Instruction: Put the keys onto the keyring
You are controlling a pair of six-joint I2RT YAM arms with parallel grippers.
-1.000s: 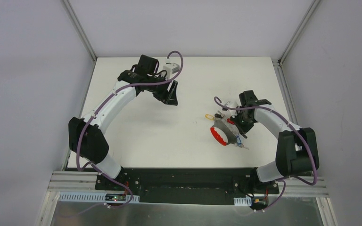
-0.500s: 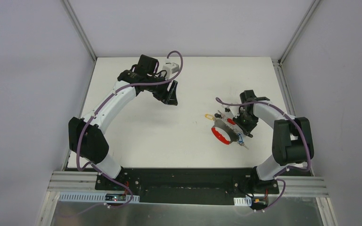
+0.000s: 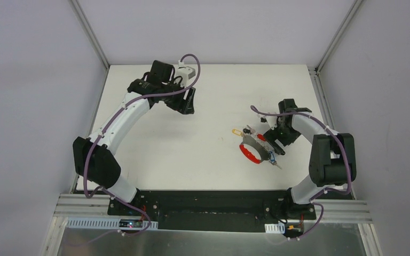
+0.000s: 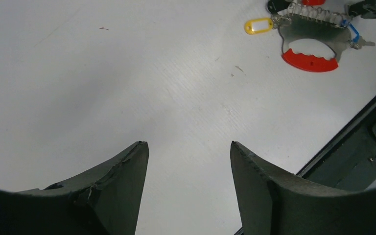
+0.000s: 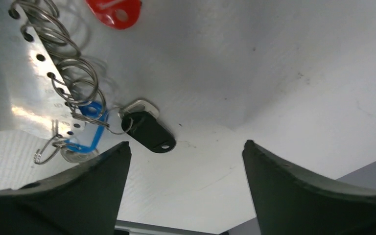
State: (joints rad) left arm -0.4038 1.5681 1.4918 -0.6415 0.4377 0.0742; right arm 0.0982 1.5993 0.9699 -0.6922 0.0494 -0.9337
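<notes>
Grey keyring (image 4: 311, 36) and keys (image 5: 149, 131) lie beside the released right hand (image 5: 185, 146); left hand (image 4: 188, 144) released

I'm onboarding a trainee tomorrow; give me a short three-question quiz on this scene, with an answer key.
1. True or false: the right pincer grips the keyring.
2. The keyring's arc-shaped section is: A blue, B red, C green.
3. Fill in: in the top view, the key tag at the keyring's left end is ____.
Key: 1 false; 2 B; 3 yellow.
</notes>
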